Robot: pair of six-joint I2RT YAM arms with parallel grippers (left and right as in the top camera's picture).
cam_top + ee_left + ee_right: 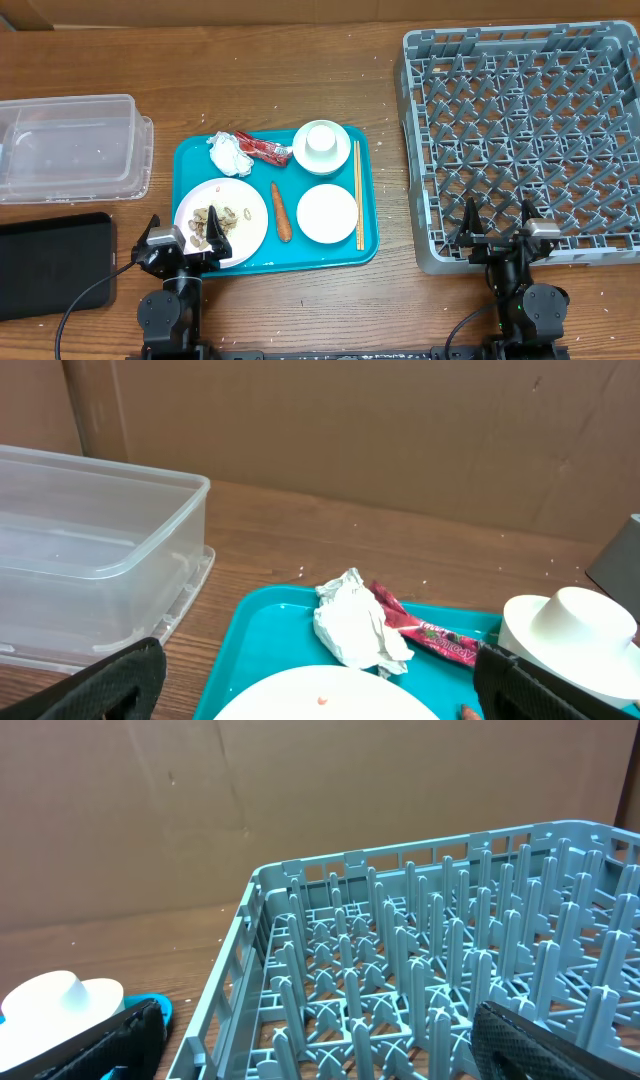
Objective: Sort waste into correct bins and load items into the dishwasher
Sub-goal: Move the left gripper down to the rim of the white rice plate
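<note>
Left gripper (318, 656) jaws spread wide, gripping nothing. Clear tub (90, 530) sits left on the wood table (300, 530). On the teal tray (250, 630), the crumpled tissue (350, 625) is far-left, with the red wrapper (430, 635) touching its right side. White dish (570, 635) further right, plate rim (330, 698) nearest. Cardboard wall (350, 430) behind.

The surface (300, 310) is brown wood with visible grain, matt. The left jaws' black fingers (90, 685) look matt and finely textured. Ahead of them the teal tray (365, 250) is smooth, glossy plastic. On it, the tissue (355, 622) is crumpled white paper, soft and dull. The snack wrapper (430, 635) touching it is shiny red film. The cup (321, 143), large plate (250, 215) and small plate (327, 213) are smooth and white. The chopsticks (359, 195) are pale bare wood, and the carrot (281, 211) has dull orange skin. Left of the left jaws, the clear tub (90, 530) is smooth see-through plastic. Ahead of the right jaws, the dish rack (420, 970) is grey moulded plastic, matt.
</note>
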